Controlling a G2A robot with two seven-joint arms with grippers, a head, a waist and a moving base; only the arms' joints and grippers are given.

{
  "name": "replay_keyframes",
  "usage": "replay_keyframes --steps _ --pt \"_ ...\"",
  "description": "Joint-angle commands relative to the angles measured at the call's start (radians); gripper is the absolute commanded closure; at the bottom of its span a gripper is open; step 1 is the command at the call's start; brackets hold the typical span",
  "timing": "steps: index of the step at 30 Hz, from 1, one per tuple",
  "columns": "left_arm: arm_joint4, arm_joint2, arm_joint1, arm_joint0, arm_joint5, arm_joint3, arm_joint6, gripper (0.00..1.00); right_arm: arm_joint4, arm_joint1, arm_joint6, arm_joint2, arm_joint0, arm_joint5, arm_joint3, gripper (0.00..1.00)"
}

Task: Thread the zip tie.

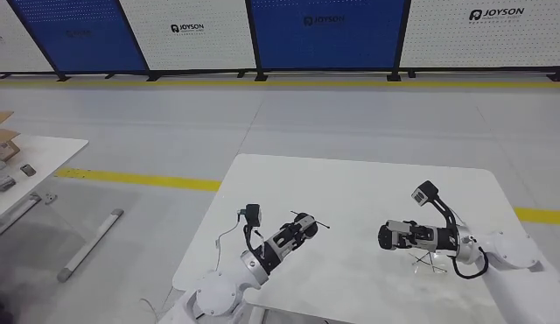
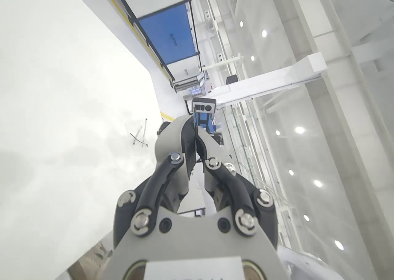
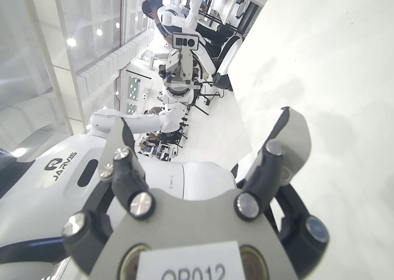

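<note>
Two robot arms face each other low over a plain white rectangular table [image 1: 350,184], seen from above. At about 7 o'clock on the tabletop, the left gripper [image 1: 304,226] is closed; in its own wrist view its dark-padded fingers [image 2: 190,152] are pressed together along their length. From above, a thin black plastic zip tie [image 1: 322,226] juts out of the tip toward 4 o'clock, straight and narrow, its head and tail too small to tell apart. At about 4 o'clock on the table, the right gripper [image 1: 385,235] points toward 9 o'clock at the left one, well apart from it. Its grey fingers [image 3: 289,127] are spread wide with nothing between them. A small loose tangle of black zip ties [image 1: 429,264] sits in a small clear container on the tabletop at 5 o'clock from the right gripper, beneath that arm's wrist, the thin strips crossing one another at angles and touching neither claw.
</note>
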Motion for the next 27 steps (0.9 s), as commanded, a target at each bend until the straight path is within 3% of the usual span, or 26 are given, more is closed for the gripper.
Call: replay_keyframes --steps 1,10,13,19,23,27 --pt "-0.017 0.006 -0.002 -0.003 -0.004 0.01 0.0 1.0 0.0 0.0 0.0 0.0 0.0 0.0 0.0 0.0" --pt "-0.017 0.006 -0.002 -0.003 -0.004 0.01 0.0 1.0 -0.026 0.001 -0.028 0.003 0.0 0.007 -0.008 0.0" --pt "-0.017 0.006 -0.002 -0.003 -0.004 0.01 0.0 1.0 -0.09 0.011 -0.043 0.022 0.007 0.059 -0.054 0.0" --pt "-0.017 0.006 -0.002 -0.003 -0.004 0.01 0.0 1.0 -0.275 0.055 0.05 0.103 0.014 0.159 -0.148 0.0" --pt "-0.017 0.006 -0.002 -0.003 -0.004 0.01 0.0 1.0 -0.433 0.077 0.061 0.026 0.045 0.254 -0.173 0.0" --pt "-0.017 0.006 -0.002 -0.003 -0.004 0.01 0.0 1.0 -0.435 0.078 0.061 0.024 0.052 0.258 -0.168 0.0"
